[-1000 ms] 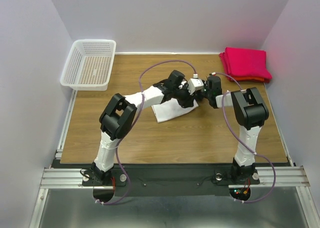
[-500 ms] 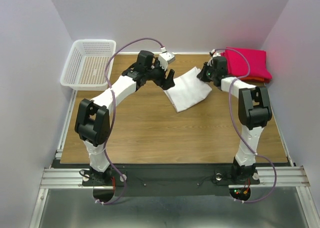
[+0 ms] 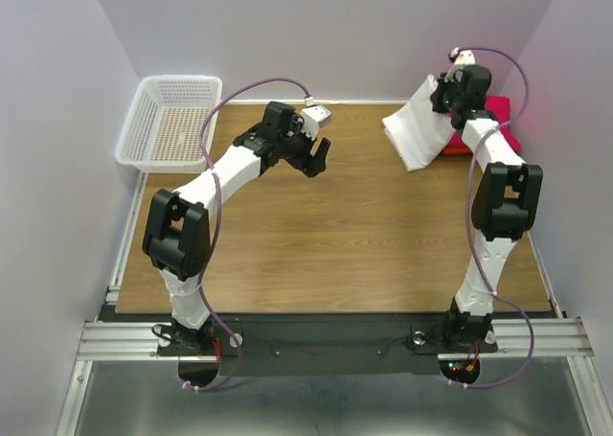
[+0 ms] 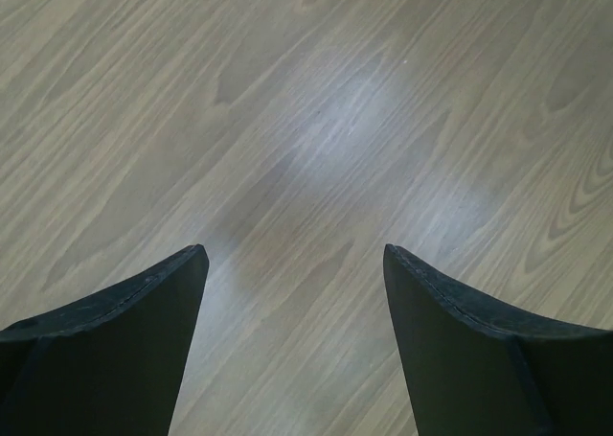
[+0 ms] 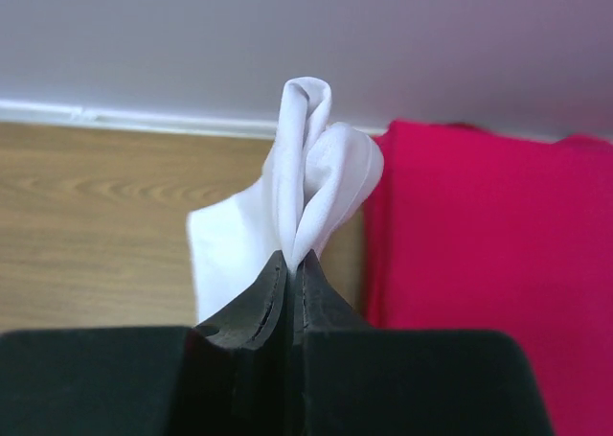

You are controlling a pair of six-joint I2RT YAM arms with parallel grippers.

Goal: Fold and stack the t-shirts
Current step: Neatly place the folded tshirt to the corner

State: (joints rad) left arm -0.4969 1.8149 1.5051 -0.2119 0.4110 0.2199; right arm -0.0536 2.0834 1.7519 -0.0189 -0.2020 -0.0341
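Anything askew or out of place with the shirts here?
The white t-shirt hangs bunched and drooping from the shut right hand, above the table beside the red stack, not yet laid on it. Otherwise nothing stands out.

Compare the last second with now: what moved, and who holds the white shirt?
The left gripper let go of the white t-shirt, opened and drew back left. The right gripper, shut on it, carried it up and far right to the red stack. Stack and basket stayed put.
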